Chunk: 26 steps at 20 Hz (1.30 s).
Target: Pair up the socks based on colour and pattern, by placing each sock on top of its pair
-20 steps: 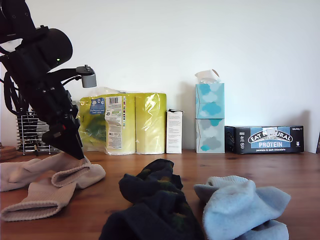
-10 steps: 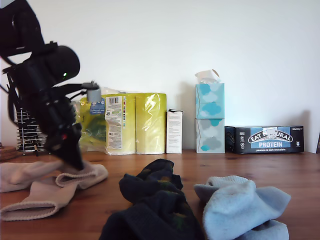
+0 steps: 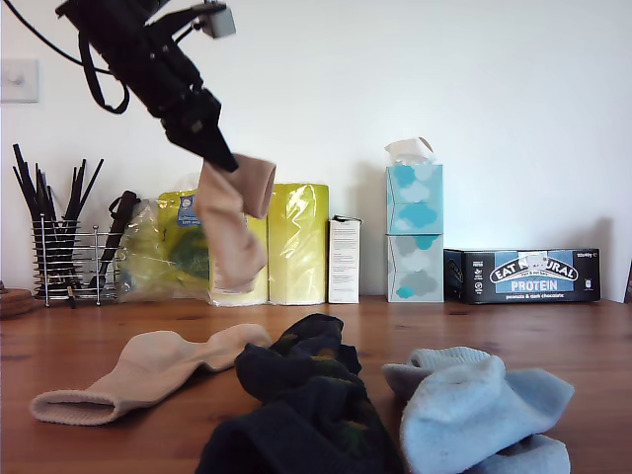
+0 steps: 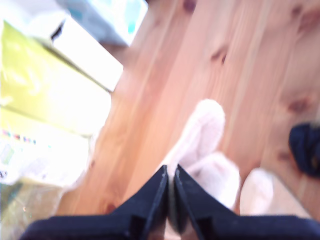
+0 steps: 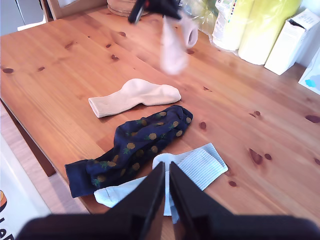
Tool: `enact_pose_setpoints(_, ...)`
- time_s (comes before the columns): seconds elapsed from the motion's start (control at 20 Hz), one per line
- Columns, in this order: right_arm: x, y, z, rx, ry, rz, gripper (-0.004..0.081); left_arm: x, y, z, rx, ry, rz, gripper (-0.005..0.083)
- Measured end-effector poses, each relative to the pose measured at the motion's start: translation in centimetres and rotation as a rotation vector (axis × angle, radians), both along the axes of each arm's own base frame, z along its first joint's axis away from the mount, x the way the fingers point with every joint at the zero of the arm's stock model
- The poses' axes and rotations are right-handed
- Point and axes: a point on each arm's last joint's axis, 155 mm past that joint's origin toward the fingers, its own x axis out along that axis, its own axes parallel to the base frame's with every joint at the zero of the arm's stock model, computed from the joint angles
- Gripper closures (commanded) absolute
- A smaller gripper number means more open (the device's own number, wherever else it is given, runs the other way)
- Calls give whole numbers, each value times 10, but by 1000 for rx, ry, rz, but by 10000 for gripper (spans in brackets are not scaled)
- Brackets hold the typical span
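My first gripper (image 3: 219, 150) is high above the table (image 3: 553, 341), toward the exterior view's left, its jaws pinched tight on a beige sock (image 3: 232, 222) that dangles folded in mid-air in front of the yellow pack of paper rolls (image 3: 286, 242). Its own camera looks down the closed jaws at the pale fabric hanging just below them, with wood grain far underneath. The other beige sock (image 3: 148, 370) lies flat on the table below, ribbed cuff pointing to the exterior view's left, its toe end just beside the dark pair. The navy socks (image 3: 306, 405) with small yellowish spots lie heaped one on the other in the middle, and the light blue socks (image 3: 484, 410) are bunched together next to them on the exterior view's right, touching the navy heap. My second gripper (image 5: 166, 172) hangs over the near edge of the table above the light blue and navy piles, its jaws pressed together on nothing. Along the wall stand a white carton (image 3: 344, 259), two stacked tissue boxes (image 3: 414, 232), a dark protein-bar box (image 3: 528, 276), and a wire holder of black sticks (image 3: 61, 252) at the exterior view's far left.
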Motion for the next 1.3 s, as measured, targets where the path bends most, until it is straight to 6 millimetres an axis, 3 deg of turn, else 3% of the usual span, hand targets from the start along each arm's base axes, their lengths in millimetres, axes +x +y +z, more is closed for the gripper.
enact_pose_setpoints(0.3,0,0,0,0,0,0,782,-24,-16,-10,-170,225,31,794)
enact_pose_setpoints(0.55,0,0,0,0,0,0,782,-1,-11,-20,-372,387,383,794)
enact_pose_setpoints(0.75,0,0,0,0,0,0,782,11,4,-22,-427,387,588,794)
enact_pose_setpoints(1.15,0,1,2,6,-7,4,782,30,3,-12,-510,329,656,794)
enact_pose_setpoints(1.3,1,2,4,11,-16,4,782,43,-6,-34,-521,336,667,794)
